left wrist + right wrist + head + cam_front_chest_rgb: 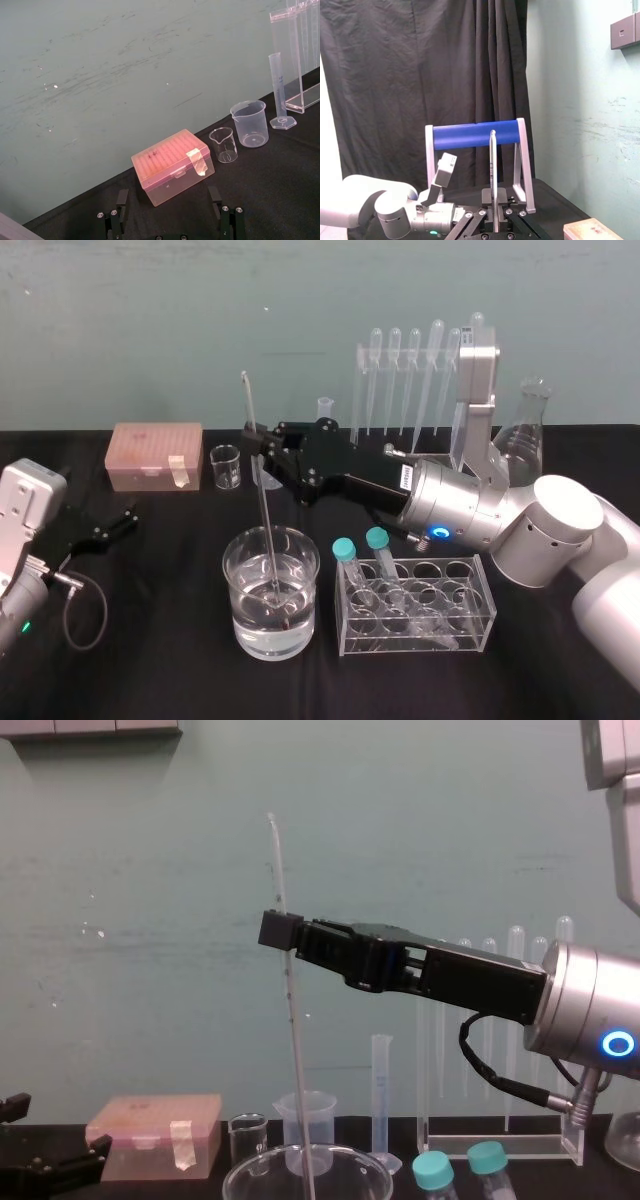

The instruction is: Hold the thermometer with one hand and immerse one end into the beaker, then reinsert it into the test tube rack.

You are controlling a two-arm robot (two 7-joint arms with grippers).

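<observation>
Right gripper [262, 455] jaws: closed on the thermometer [268, 530], clamped on its upper part, at the centre of the head view. Left gripper [118, 522] jaws: wide apart with nothing between them, parked at the lower left of that frame.

The thermometer's lower end is inside the beaker [225, 563], bottom centre of the frame, and below the water line. I cannot tell whether the bulb rests on the glass floor or hangs just above it. In the chest view the thermometer leans a little, with its top toward the upper left.

I judge the immersion step to be in hand. To do it well:
- I should hold height and not press down, since a bulb driven against the floor could crack.
- I should keep the clamp firm but no tighter.
- I should lift along the thermometer's own line until the tip clears the rim.
- Only then should I carry it toward the tall rack [357, 400] at the upper right, keeping clear of the low rack [415, 635] beside the beaker.
</observation>
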